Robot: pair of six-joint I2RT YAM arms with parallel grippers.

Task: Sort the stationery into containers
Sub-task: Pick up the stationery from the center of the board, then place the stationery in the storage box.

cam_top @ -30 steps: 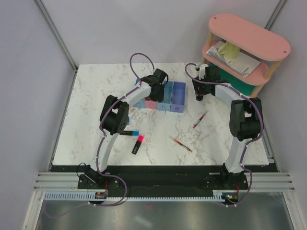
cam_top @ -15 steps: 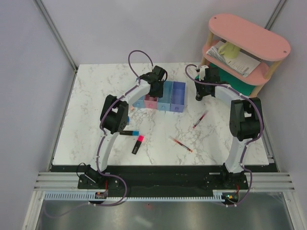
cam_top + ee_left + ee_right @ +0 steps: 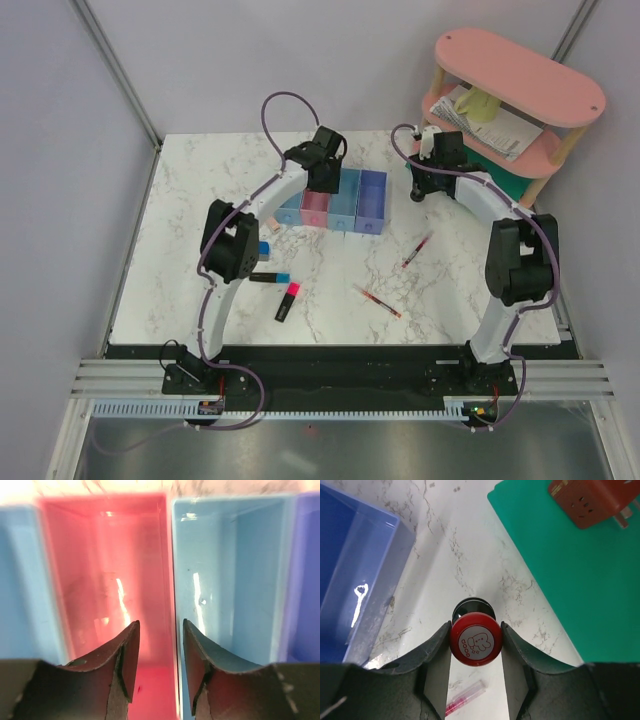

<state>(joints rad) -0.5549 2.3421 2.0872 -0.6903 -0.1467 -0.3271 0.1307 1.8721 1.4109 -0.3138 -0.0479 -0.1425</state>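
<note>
Pinching the black-red bottle (image 3: pixel 474 642), right claw (image 3: pixel 475 630) views it end-on (cap toward wrist); left claw (image 3: pixel 160 625) parted, empty.

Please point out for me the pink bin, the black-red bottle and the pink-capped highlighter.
pink bin (image 3: pixel 100 570), left wrist view, on its bare floor.
black-red bottle (image 3: pixel 474 644), right wrist view, on its red cap.
pink-capped highlighter (image 3: pixel 286 304), top external view, on its black body.

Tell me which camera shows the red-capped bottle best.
Right wrist: the red-capped bottle fills the centre, cap print clear, pinched in the right gripper. Top external shows only that gripper covering it; left wrist shows the bins, no bottle.
</note>
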